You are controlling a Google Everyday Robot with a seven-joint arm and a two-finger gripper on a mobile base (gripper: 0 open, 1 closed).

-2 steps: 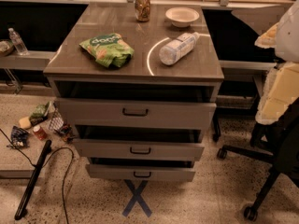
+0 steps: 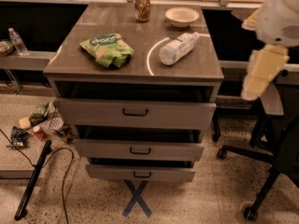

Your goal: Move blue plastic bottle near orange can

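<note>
**Reach Yet to Begin**

The gripper (image 2: 259, 76) is hanging right of the surface (image 2: 117, 65), touching nothing (open or closed, I cannot tell). The blue plastic bottle (image 2: 178, 48) is lying apart from the orange can (image 2: 142, 6). Next move, I judge: reaching over the bottle.

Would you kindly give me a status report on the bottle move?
Pincer right of the cabinet, off the top. Blue plastic bottle on its side, apart from orange can at the back. White bowl just behind bottle's cap.
</note>
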